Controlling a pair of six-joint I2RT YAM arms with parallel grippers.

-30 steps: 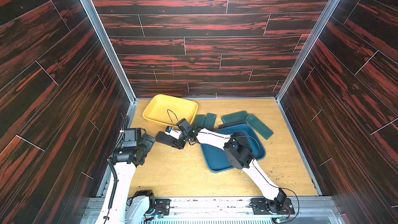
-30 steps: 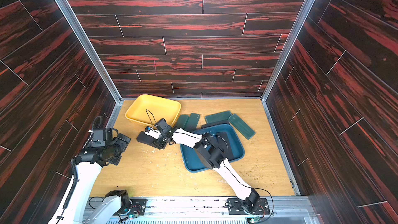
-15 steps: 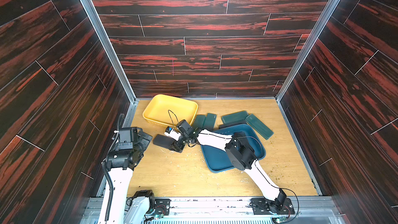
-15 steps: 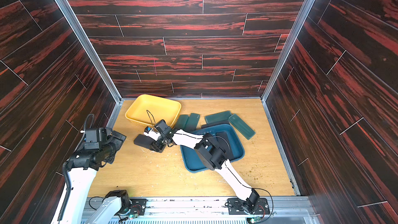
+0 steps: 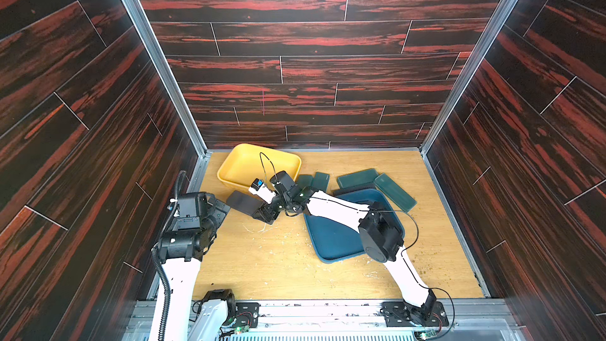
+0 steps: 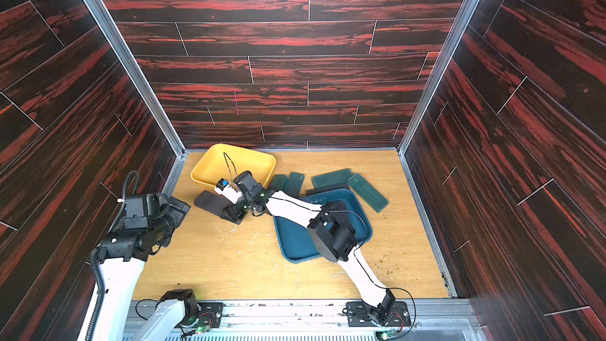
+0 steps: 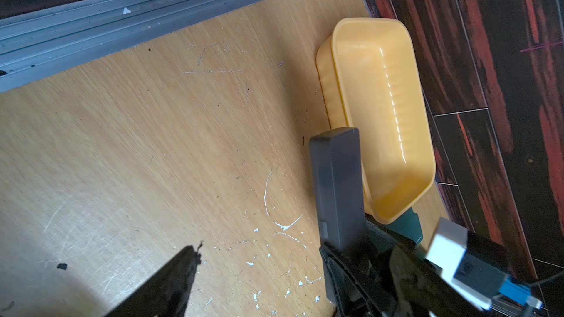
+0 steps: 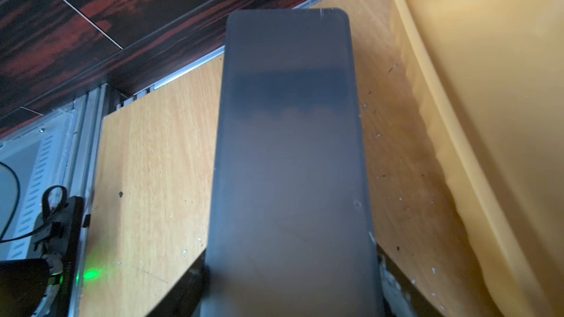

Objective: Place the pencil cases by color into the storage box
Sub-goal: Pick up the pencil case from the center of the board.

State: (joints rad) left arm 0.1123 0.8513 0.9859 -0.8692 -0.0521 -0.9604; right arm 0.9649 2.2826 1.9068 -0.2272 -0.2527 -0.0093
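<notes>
My right gripper [image 5: 266,214] [image 6: 234,213] is shut on one end of a black pencil case [image 5: 243,203] [image 6: 209,202] [image 8: 290,163], held well above the floor beside the yellow storage box [image 5: 231,177] [image 6: 200,172] [image 7: 424,160], which looks bare inside. In the left wrist view the case [image 7: 335,190] juts along the box's near wall. My left gripper [image 5: 220,206] [image 6: 179,207] stands open and holds nothing, a short way left of the case. Several dark green pencil cases [image 5: 320,181] [image 5: 357,178] [image 5: 395,191] lie behind the blue storage box [image 5: 328,244] [image 6: 295,241].
Another black case [image 5: 347,190] [image 6: 326,188] lies at the blue box's far rim, partly under a green one. My right arm [image 5: 337,213] crosses over the blue box. Dark wood-pattern walls close in the floor on three sides; a metal rail [image 5: 295,305] runs along the front.
My right gripper has carried the black case a little left and back, closer to the yellow box. My left arm has drawn back slightly toward the left wall.
</notes>
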